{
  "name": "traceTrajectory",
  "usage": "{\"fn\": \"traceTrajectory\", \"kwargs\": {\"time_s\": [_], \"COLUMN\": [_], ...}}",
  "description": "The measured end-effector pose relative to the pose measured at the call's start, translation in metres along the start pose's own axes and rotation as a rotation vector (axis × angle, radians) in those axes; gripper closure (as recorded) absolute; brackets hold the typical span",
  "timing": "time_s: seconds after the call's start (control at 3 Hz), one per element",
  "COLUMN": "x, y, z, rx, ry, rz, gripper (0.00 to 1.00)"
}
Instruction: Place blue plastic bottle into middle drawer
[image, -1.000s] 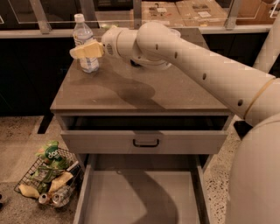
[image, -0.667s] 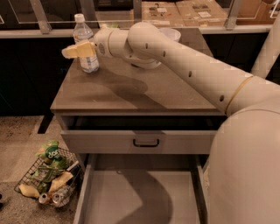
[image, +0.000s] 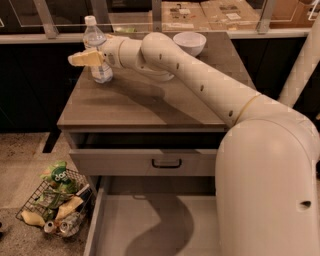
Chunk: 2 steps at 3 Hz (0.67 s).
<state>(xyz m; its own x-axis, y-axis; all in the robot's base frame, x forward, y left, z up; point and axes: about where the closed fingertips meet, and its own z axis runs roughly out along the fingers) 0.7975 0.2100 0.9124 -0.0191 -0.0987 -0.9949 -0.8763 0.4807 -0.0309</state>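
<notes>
The blue plastic bottle (image: 98, 50), clear with a white cap, stands upright at the back left corner of the cabinet top (image: 150, 107). My gripper (image: 81, 59) reaches in from the right at the bottle's mid height; its yellowish tip crosses in front of the bottle and sticks out past its left side. The bottle's base rests on the top. The middle drawer (image: 150, 225) is pulled out at the bottom of the view, showing a pale grey floor with my arm's shadow on it.
A white bowl (image: 189, 42) sits at the back of the cabinet top. A drawer with a black handle (image: 166, 163) is slightly open above the middle drawer. A wire basket (image: 55, 205) of trash stands on the floor to the left.
My gripper has moved left along the bottle, so its tip now sticks out further past the bottle's left side. The bottle has not moved.
</notes>
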Motion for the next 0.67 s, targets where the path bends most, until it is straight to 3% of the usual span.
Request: {"fn": "traceTrajectory", "kwargs": {"time_s": [0.67], "x": [0.0002], "y": [0.0019], "z": [0.0042], "rx": [-0.006], "ry": [-0.003], "rz": [0.001], "gripper": [0.62]}}
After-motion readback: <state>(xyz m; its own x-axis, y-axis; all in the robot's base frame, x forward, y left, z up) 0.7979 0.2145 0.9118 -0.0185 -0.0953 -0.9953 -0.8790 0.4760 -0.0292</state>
